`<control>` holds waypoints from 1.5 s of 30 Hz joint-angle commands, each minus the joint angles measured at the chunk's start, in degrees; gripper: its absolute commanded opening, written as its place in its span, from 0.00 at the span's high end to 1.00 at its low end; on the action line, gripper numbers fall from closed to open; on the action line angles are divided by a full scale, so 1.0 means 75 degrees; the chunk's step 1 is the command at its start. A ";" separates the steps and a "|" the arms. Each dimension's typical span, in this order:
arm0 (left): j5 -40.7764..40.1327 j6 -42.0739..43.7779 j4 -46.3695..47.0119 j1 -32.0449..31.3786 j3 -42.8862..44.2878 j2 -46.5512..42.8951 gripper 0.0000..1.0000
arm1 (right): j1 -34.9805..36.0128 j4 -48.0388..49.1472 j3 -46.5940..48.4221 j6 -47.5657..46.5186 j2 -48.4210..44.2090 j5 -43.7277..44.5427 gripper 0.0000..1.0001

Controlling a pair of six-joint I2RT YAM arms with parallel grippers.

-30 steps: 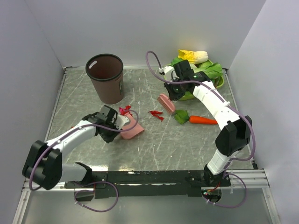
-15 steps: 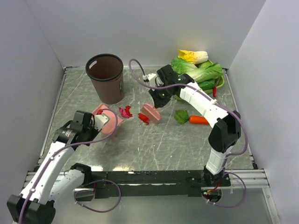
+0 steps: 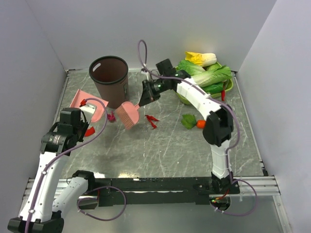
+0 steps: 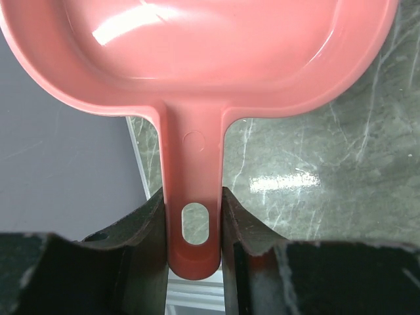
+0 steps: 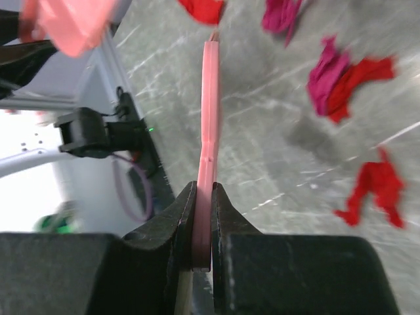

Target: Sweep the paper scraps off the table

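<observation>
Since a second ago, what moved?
The left gripper, shut on the pink dustpan, pulled it back left, beside the brown bin. The right gripper swept the pink brush left, pushing red scraps the same way. The bin, greens and carrot are unchanged.

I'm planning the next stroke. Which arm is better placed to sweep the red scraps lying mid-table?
Right. The right gripper is shut on the brush, which sits beside the red scraps; the left gripper only holds the dustpan, farther away by the bin.
</observation>
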 commanded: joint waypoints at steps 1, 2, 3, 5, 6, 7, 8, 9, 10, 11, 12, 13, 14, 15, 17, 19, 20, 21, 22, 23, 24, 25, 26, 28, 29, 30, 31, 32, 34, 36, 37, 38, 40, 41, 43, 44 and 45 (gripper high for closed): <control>-0.0171 -0.0074 -0.0051 0.0048 0.0407 0.0158 0.99 | -0.0178 0.0778 -0.0145 0.1297 0.0577 -0.1226 1.00; -0.0136 -0.0074 -0.0075 0.0048 0.0419 0.0182 0.99 | -0.0202 0.0897 -0.0228 0.1600 0.0729 -0.1273 1.00; -0.0032 -0.0039 -0.0133 0.0048 0.0443 0.0217 0.99 | -0.0225 0.1025 -0.0379 0.1742 0.0777 -0.1285 1.00; 0.0063 0.0008 -0.0169 0.0048 0.0478 0.0264 0.99 | -0.0260 0.1214 -0.0521 0.2059 0.0905 -0.1181 1.00; 0.0168 0.0066 -0.0215 0.0048 0.0490 0.0310 0.99 | -0.0318 0.1237 -0.0672 0.2141 0.0918 -0.1076 1.00; 0.0238 0.0090 -0.0227 0.0048 0.0478 0.0334 0.99 | -0.0354 0.1284 -0.0766 0.2293 0.0929 -0.0808 1.00; 0.0309 0.0195 -0.0239 0.0048 0.0455 0.0381 0.99 | -0.0412 0.1273 -0.0860 0.2329 0.0906 -0.0677 1.00; 0.0425 0.0207 -0.0239 0.0048 0.0408 0.0404 0.99 | -0.0471 0.1203 -0.1012 0.2330 0.0895 -0.0456 1.00; 0.0485 0.0242 -0.0204 0.0048 0.0373 0.0416 0.99 | -0.0529 0.1028 -0.1071 0.2144 0.0825 0.0208 1.00; 0.0532 0.0312 -0.0204 0.0048 0.0268 0.0451 0.99 | -0.0576 0.0737 -0.1130 0.2038 0.0755 0.0562 1.00; 0.0729 0.0336 -0.0216 0.0048 0.0232 0.0498 0.99 | -0.0612 0.0653 -0.1386 0.1955 0.0684 0.0763 1.00; 0.0812 0.0348 -0.0274 0.0048 0.0220 0.0545 0.99 | -0.0763 0.0629 -0.1528 0.1885 0.0521 0.0916 1.00; 0.0918 0.0383 -0.0309 0.0048 0.0185 0.0661 0.99 | -0.0822 0.0559 -0.1692 0.1861 0.0415 0.1022 1.00; 0.1023 0.0395 -0.0333 0.0048 0.0150 0.0721 0.99 | -0.0916 0.0546 -0.1972 0.1826 0.0286 0.1151 1.00; 0.1153 0.0511 -0.0310 0.0048 0.0022 0.0884 0.99 | -0.1103 0.0465 -0.2219 0.1569 -0.0112 0.1362 1.00; 0.1409 0.0676 -0.0216 0.0048 -0.0072 0.0978 0.99 | -0.1198 0.0301 -0.2524 0.1021 -0.0521 0.1270 1.00; 0.1469 0.0862 -0.0169 0.0048 -0.0166 0.1072 0.99 | -0.1221 0.0196 -0.2630 0.0785 -0.0674 0.1292 1.00; 0.1528 0.0957 -0.0099 0.0048 -0.0236 0.1119 0.99 | -0.1210 -0.0026 -0.2689 0.0353 -0.0827 0.1304 1.00; 0.1667 0.1085 -0.0064 0.0048 -0.0318 0.1189 0.99 | -0.1210 -0.0109 -0.2759 0.0164 -0.1176 0.1328 1.00; 0.1692 0.1330 -0.0029 0.0037 -0.0365 0.1352 0.99 | -0.1210 -0.0203 -0.2864 -0.0024 -0.1377 0.1409 1.00; 0.1681 0.1437 -0.0005 -0.0022 -0.0401 0.1458 0.99 | -0.1186 -0.0413 -0.2923 -0.0397 -0.1576 0.1677 1.00; 0.1669 0.1659 -0.0016 -0.0069 -0.0470 0.1575 0.99 | -0.1198 -0.0438 -0.2982 -0.0517 -0.1996 0.1853 1.00; 0.1657 0.1777 -0.0063 -0.0197 -0.0518 0.1785 0.99 | -0.1210 -0.0496 -0.3029 -0.0611 -0.2197 0.1948 1.00; 0.1680 0.2092 -0.0110 -0.0350 -0.0646 0.1997 0.99 | -0.1210 -0.0742 -0.2994 -0.0834 -0.2655 0.1996 1.00; 0.1727 0.2187 -0.0122 -0.0431 -0.0670 0.2184 0.99 | -0.1210 -0.0824 -0.2901 -0.1067 -0.2784 0.1973 1.00; 0.1739 0.2258 -0.0110 -0.0467 -0.0682 0.2290 0.99 | -0.1210 -0.0883 -0.2854 -0.1231 -0.3006 0.2100 1.00; 0.1739 0.2328 -0.0075 -0.0502 -0.0682 0.2523 0.99 | -0.1198 -0.0918 -0.2819 -0.1291 -0.3089 0.2322 1.00; 0.1739 0.2352 -0.0017 -0.0584 -0.0659 0.2642 0.99 | -0.1210 -0.0884 -0.2807 -0.1234 -0.3183 0.2811 1.00; 0.1692 0.2376 0.0042 -0.0713 -0.0565 0.3027 0.99 | -0.1198 -0.0651 -0.2865 -0.1105 -0.3324 0.4696 1.00; 0.1599 0.2364 0.0135 -0.0959 -0.0449 0.3275 0.99 | -0.1210 -0.0521 -0.2924 -0.1163 -0.3173 0.5659 1.00; 0.1587 0.2294 0.0159 -0.1041 -0.0401 0.3508 0.99 | -0.1210 -0.0404 -0.2924 -0.1163 -0.3091 0.6383 1.00; 0.1587 0.2247 0.0183 -0.1204 -0.0354 0.3649 0.99 | -0.1221 -0.0345 -0.2924 -0.1197 -0.2997 0.6587 1.00; 0.1575 0.2084 0.0264 -0.1369 -0.0202 0.4023 0.99 | -0.1221 -0.0309 -0.2761 -0.1198 -0.2704 0.6567 1.00; 0.1563 0.2036 0.0288 -0.1521 -0.0155 0.4165 0.99 | -0.1221 -0.0309 -0.2678 -0.1198 -0.2599 0.6415 1.00; 0.1552 0.1815 0.0346 -0.1685 -0.0015 0.4585 0.99 | -0.1128 -0.0309 -0.2445 -0.1128 -0.2271 0.6273 1.00; 0.1563 0.1720 0.0370 -0.1802 0.0044 0.4727 0.99 | -0.1081 -0.0286 -0.2385 -0.1116 -0.2165 0.6029 1.00; 0.1610 0.1511 0.0370 -0.1850 0.0172 0.4880 0.99 | -0.1023 -0.0297 -0.2315 -0.1139 -0.1955 0.5946 1.00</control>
